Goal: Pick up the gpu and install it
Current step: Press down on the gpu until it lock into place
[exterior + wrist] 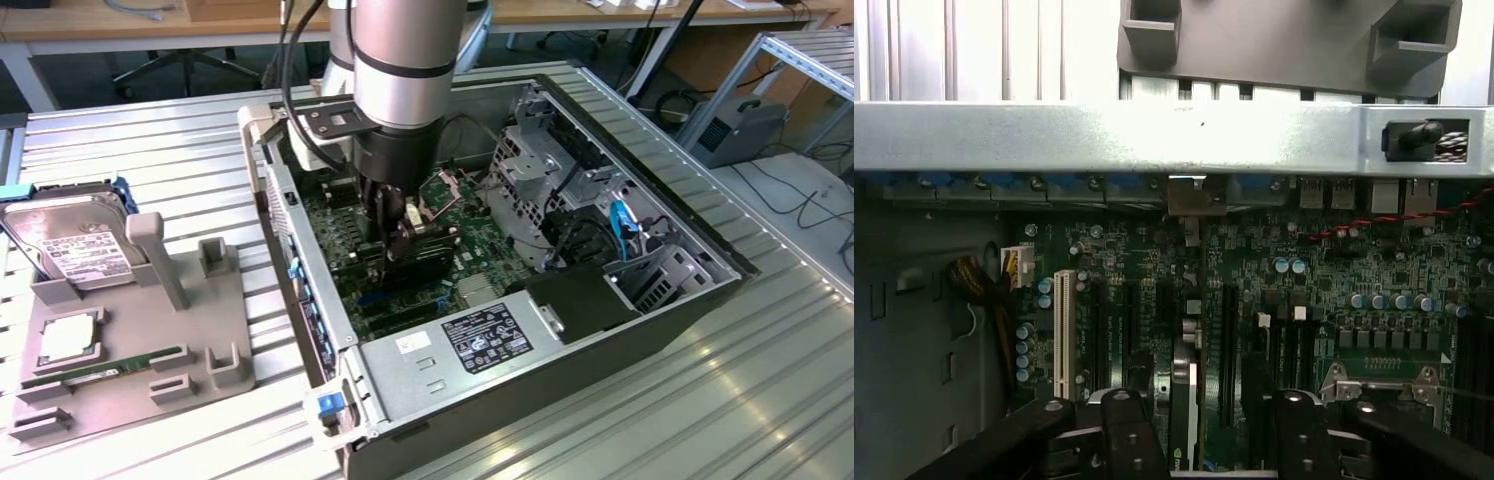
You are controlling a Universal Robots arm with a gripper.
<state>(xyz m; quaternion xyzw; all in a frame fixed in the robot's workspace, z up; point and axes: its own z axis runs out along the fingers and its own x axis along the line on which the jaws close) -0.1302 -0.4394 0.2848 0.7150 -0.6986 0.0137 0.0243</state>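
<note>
- Nearest the camera, on the exterior view's left, a grey parts holder [187, 350] sits on the metal table [694, 400], with a CPU [70, 338] and a green memory stick [120, 362] lying in it and a hard drive [78, 250] standing upright at its far end.
- Right of that is the open PC case [667, 300], power supply [461, 345] at its near end.
- Over the motherboard [1374, 290] the gripper [398, 262] reaches down into the case, fingers [1129, 430] apart, one on each side of the gpu [1184, 400].
- The gpu stands on edge in a motherboard slot, bracket end toward the case's rear wall [1104, 135]; can't tell whether the fingers touch it.
- Farther back, the drive cage [541, 175] and blue cables [621, 225].
</note>
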